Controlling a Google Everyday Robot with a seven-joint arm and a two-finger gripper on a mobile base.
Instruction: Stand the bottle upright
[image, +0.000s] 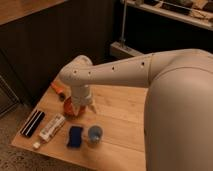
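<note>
Nearest me, along the front of the wooden table (120, 117), stand a blue cup (95, 134), a dark blue sponge (75, 136), a white carton (52, 127) and a black case (32, 123), all crowded close to where the work is. Just behind them the gripper (84, 107) hangs low off the long white arm (110, 72), its fingers spread apart and clamped on nothing that I can see. The orange-red bowl stands upright below the left finger, partly hidden by the wrist. To me the worry is a grab off the bottle's middle: it looks round, so it could roll away toward the far-left edge, which is near. And if it swings up crooked, it may tip again on release, or knock the cup over. Beyond the table there is a dark wall and a shelf.
</note>
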